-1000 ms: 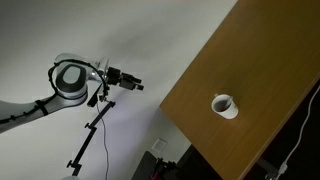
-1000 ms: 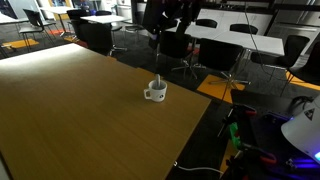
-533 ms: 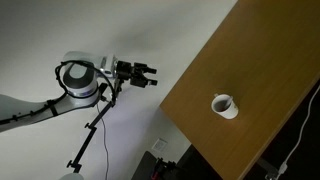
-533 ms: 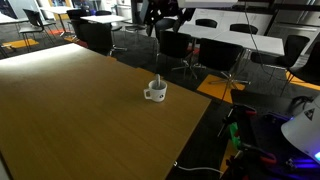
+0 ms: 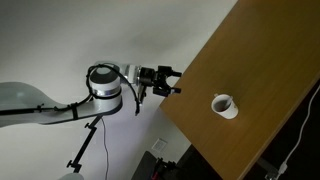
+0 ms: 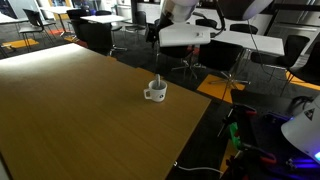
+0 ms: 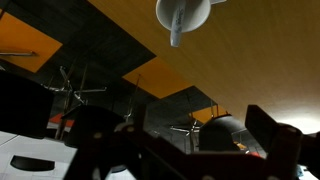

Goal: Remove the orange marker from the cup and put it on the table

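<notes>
The white cup (image 5: 224,105) stands on the brown wood table (image 5: 250,60), near one edge. It also shows in another exterior view (image 6: 154,93) and at the top of the wrist view (image 7: 182,13). A thin stick, the marker (image 6: 157,81), stands up out of the cup; its colour does not read. In the wrist view it is a pale sliver (image 7: 176,38). My gripper (image 5: 172,81) is open and empty in the air just off the table's edge, well away from the cup. Its dark fingers (image 7: 268,128) frame the bottom of the wrist view.
The arm (image 5: 105,90) reaches in from beside the table, with a dark stand (image 5: 90,135) below it. Office chairs and desks (image 6: 230,45) stand beyond the table's far edge. Gear with a cable sits on the stand by the near corner.
The arm has swung towards the table: the gripper moved from well off its edge to right beside it. The cup and marker have not moved.
</notes>
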You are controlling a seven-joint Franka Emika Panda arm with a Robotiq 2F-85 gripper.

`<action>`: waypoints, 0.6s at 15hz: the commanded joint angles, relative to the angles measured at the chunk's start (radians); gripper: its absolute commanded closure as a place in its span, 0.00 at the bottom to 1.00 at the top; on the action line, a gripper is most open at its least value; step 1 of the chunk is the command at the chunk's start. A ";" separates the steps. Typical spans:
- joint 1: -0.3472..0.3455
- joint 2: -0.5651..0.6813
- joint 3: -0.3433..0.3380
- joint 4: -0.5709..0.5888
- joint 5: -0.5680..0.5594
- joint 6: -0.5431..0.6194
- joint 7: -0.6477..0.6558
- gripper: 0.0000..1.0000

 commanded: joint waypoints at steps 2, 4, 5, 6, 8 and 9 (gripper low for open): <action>0.076 0.053 -0.087 0.014 -0.036 -0.002 0.053 0.00; 0.091 0.078 -0.108 0.018 -0.036 0.000 0.054 0.00; 0.095 0.077 -0.112 0.018 -0.036 0.000 0.054 0.00; 0.097 0.074 -0.112 0.018 -0.036 0.000 0.054 0.00; 0.098 0.071 -0.111 0.018 -0.036 0.000 0.054 0.00; 0.098 0.070 -0.111 0.018 -0.036 0.000 0.054 0.00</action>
